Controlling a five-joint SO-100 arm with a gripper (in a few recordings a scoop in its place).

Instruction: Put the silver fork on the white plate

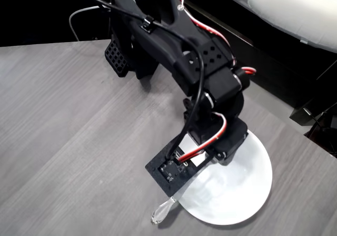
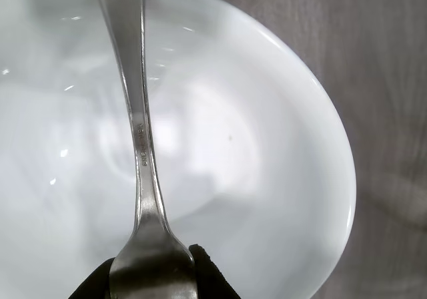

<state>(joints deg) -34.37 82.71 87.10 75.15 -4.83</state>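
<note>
A: Wrist view: my black fingers [image 2: 152, 282] are clamped on the slim shiny silver fork [image 2: 141, 145] at its neck, the handle running straight away from them across the round glossy white plate [image 2: 280, 179].

B: Is all of it over the plate?

A: No. Overhead view, the fork's flared handle end [image 1: 161, 213] sticks out past the plate rim [image 1: 263, 191] over the grey wood-grain surface [image 1: 68, 141]. I'd say I need to shift it inward along that axis before letting go.
</note>
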